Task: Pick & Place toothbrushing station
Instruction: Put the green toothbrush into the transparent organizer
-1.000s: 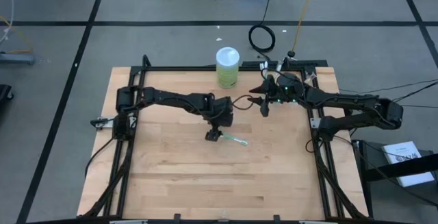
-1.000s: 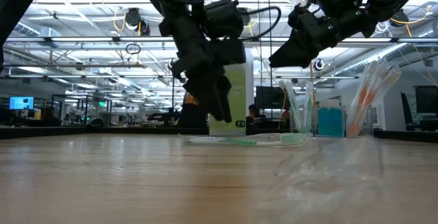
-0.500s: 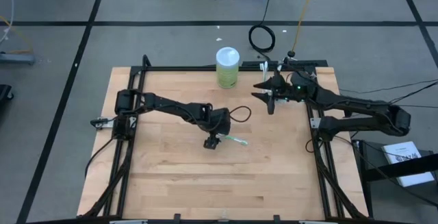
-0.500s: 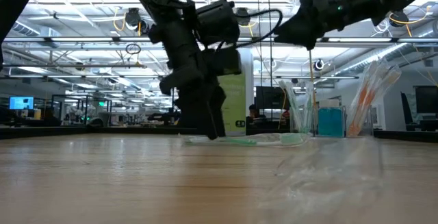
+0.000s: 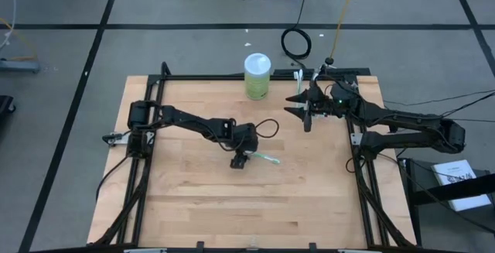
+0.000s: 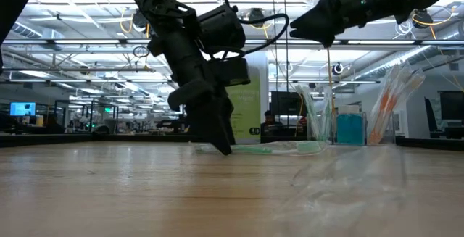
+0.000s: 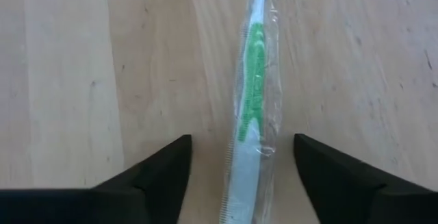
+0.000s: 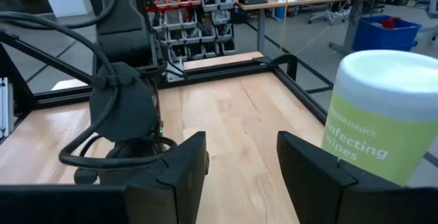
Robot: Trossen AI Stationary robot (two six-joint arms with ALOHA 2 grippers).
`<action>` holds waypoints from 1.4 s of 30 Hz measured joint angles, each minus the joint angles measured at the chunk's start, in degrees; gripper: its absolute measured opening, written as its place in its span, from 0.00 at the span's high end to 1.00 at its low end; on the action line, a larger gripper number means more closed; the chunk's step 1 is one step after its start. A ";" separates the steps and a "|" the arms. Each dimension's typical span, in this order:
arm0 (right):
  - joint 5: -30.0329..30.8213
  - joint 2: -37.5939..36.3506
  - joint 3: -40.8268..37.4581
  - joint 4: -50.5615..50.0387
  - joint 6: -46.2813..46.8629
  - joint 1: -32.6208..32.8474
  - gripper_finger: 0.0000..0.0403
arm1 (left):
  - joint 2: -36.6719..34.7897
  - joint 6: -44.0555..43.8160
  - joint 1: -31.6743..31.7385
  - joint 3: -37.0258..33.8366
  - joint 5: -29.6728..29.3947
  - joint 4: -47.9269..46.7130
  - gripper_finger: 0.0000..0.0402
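A green-white toothbrush in a clear wrapper [image 7: 251, 107] lies flat on the wooden table near its middle [image 5: 267, 158]; it also shows in the low view [image 6: 279, 148]. My left gripper [image 7: 239, 183] is open and points down, with one finger on each side of the toothbrush's handle, its tips at the table [image 6: 221, 141]. My right gripper [image 8: 239, 176] is open and empty, high above the table's far right part [image 5: 302, 111]. Upright orange-white toothbrushes [image 6: 391, 99], green-white ones [image 6: 310, 117] and a teal tube [image 6: 349, 130] stand at the far right.
The lime-green white-lidded cylinder [image 5: 257, 76] stands at the table's far edge, behind the left gripper; it also shows in the right wrist view [image 8: 383, 128]. A black frame [image 5: 360, 168] runs round the table. Bare wood lies toward the near edge.
My left gripper has gone down and a little toward the near edge, until its open fingers stand astride the toothbrush, which has not moved. My right gripper has risen and drawn back toward the far right.
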 joint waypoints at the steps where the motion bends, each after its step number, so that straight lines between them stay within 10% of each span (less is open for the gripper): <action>1: 0.00 0.00 0.00 0.17 0.02 0.00 0.58 | 0.00 0.00 -0.03 0.00 0.00 -0.06 0.39; 15: 0.00 -0.66 0.04 6.73 -0.51 -0.41 0.58 | -1.58 -2.11 0.68 -0.27 -0.64 -1.27 0.94; 24: 7.96 -3.65 0.09 7.10 -3.50 -0.61 0.58 | -13.37 0.81 1.93 -0.57 0.91 1.41 0.95; 33: 21.19 -4.02 0.09 -0.71 -3.32 -0.81 0.58 | -24.83 -1.81 11.11 -16.78 15.49 35.47 0.95; 42: 9.96 7.08 0.09 12.59 -3.62 2.20 0.58 | -23.57 -8.81 16.71 -24.92 16.10 68.36 0.95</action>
